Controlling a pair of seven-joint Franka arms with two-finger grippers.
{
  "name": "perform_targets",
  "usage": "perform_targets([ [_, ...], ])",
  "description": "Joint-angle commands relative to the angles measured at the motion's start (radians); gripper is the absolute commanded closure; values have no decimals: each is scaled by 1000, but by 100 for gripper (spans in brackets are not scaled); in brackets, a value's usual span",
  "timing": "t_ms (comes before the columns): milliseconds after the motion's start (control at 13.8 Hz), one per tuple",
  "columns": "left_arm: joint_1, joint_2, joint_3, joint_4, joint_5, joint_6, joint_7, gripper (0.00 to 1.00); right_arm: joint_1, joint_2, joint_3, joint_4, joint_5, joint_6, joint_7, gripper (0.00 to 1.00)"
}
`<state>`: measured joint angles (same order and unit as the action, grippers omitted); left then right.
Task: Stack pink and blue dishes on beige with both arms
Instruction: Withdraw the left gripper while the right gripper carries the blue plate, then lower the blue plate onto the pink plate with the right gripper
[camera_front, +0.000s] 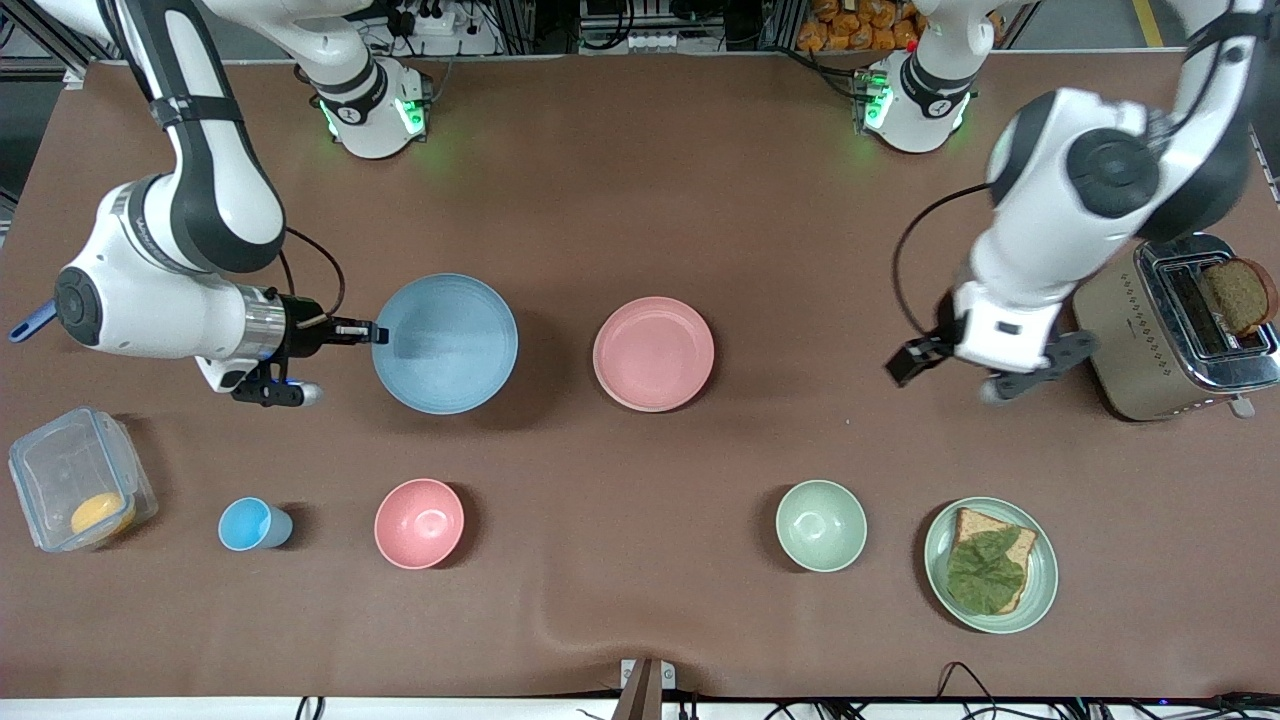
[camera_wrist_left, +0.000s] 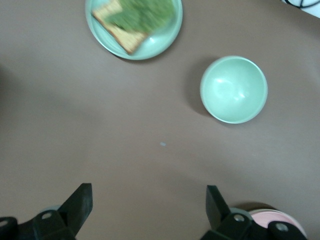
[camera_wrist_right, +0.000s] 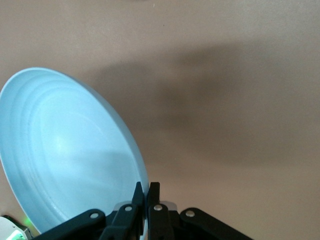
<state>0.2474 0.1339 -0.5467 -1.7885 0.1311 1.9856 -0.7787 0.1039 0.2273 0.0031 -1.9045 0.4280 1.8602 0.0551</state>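
Above table, right gripper (camera_front: 372, 332) pinching blue plate (camera_front: 446, 344)

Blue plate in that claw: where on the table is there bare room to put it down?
The right gripper is shut on the blue plate. Bare cloth lies between the pink plate and the open left gripper, and from both plates up to the arm bases. The row nearest the camera is crowded: pink bowl, green bowl.

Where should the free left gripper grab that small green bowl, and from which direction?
Take the green bowl by its thin rim, coming straight down from above. It stands upright and open-mouthed, and the left gripper is open, so one finger can go inside the wall and one outside.
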Motion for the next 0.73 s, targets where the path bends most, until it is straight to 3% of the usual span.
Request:
perform_targets([
  [0,18,-112,-4,24,-1,-152,94,0,7,-17,-5,-11,21,-3,12,100],
  [291,78,-105,7,207,-22,-370,303,0,31,-16,-5,-11,21,1,40,100],
  [363,55,-118,69,210,-57,-375,382,0,40,-13,-3,-11,23,2,42,100],
  [508,-102,-120,296,213,-90,-390,499,0,97,-8,-5,-11,58,5,43,100],
  [654,-120,-115,340,213,-114,-392,547,0,157,3,-5,-33,104,39,78,100],
])
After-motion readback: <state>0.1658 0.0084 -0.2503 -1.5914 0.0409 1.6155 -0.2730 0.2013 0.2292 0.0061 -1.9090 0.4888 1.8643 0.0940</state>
